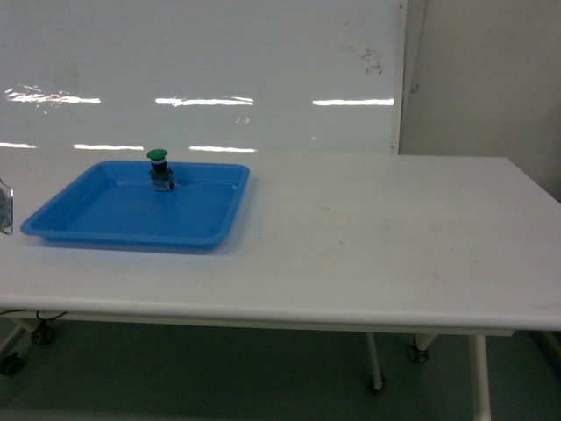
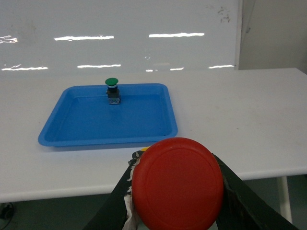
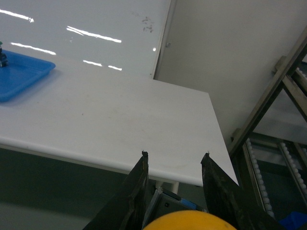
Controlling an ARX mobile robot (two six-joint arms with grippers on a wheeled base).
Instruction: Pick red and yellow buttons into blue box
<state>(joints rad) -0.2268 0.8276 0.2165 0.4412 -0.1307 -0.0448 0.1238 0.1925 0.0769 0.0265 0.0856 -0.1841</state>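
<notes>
Left gripper (image 2: 175,191) is clamped on the red button (image 2: 177,189); right gripper (image 3: 175,191) grips the yellow button (image 3: 184,221). Both hang off the table's (image 1: 368,237) near edge. Box visible, so carry level and release low inside.

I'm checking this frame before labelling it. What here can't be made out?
- Blue box: cut off by the left edge, right wrist view.
- Red button: switch block hidden behind its cap, left wrist view.
- Yellow button: cut off by the bottom edge, right wrist view.
- Green button: too small for detail, head view.
</notes>
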